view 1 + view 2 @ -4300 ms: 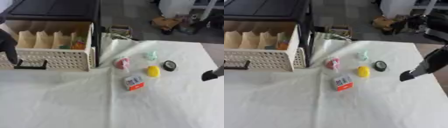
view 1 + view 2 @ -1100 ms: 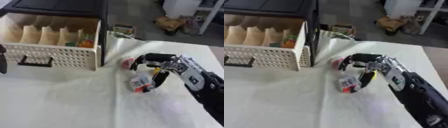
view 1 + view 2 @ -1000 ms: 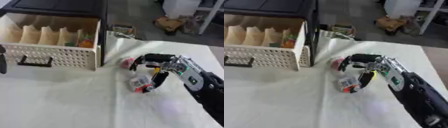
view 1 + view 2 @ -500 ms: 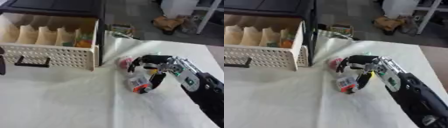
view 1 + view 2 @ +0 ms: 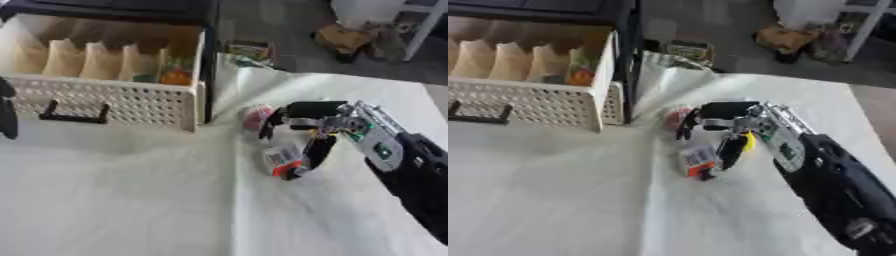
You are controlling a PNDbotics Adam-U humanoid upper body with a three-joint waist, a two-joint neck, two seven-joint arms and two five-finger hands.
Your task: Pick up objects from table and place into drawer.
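My right hand (image 5: 348,126) hangs over the small things on the white cloth. Its fingers (image 5: 273,122) bend down next to a pink object (image 5: 255,116), and its thumb (image 5: 317,149) stands against the right side of a red and white box (image 5: 280,159). That box lies on the cloth between thumb and fingers. A yellow object (image 5: 750,141) peeks out behind the thumb. The cream perforated drawer (image 5: 131,102) stands pulled out at the upper left, with dividers and orange and green items (image 5: 178,75) inside. At the left edge a dark part of my left hand (image 5: 7,114) shows beside the drawer's black handle (image 5: 73,116).
The drawer belongs to a dark cabinet (image 5: 114,6) at the top left. The cloth-covered table (image 5: 131,200) spreads wide in front of the drawer. Beyond the far edge lie boxes and clutter on the floor (image 5: 346,37).
Since 4.3 s ago my right hand came in from the right edge to above the objects. Over the last second it has barely shifted around the box; the camera has moved slightly.
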